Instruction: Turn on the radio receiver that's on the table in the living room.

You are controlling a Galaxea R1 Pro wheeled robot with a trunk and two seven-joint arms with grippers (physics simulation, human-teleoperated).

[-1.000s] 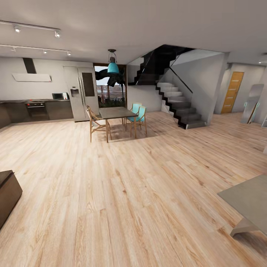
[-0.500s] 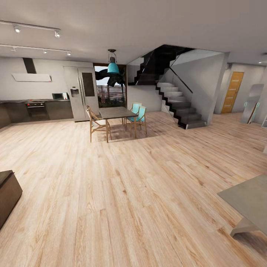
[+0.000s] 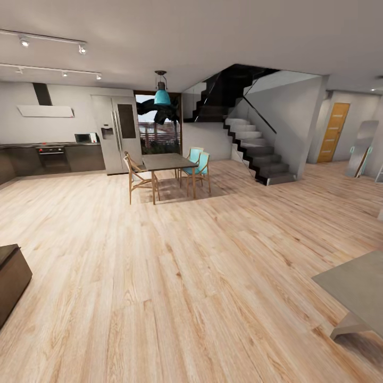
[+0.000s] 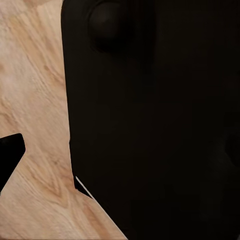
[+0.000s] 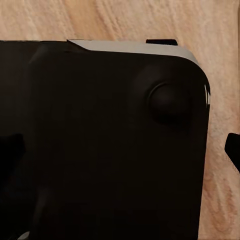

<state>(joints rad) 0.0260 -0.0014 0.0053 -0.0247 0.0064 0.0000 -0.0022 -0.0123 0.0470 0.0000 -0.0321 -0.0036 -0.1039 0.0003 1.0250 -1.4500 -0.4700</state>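
The radio receiver is out of view. A corner of a low grey table juts in at the right edge of the head view, and nothing lies on the part that shows. In the left wrist view my left gripper hangs over the robot's black base. Its dark fingertips sit far apart at the picture's edges, open and empty. My right gripper hangs the same way over the black base, its fingertips spread wide, open with nothing between them.
Light wood floor stretches ahead. A dark dining table with wooden and teal chairs stands mid-room, and the kitchen counter lines the far left wall. A staircase rises at the back right. A dark brown block sits at the left edge.
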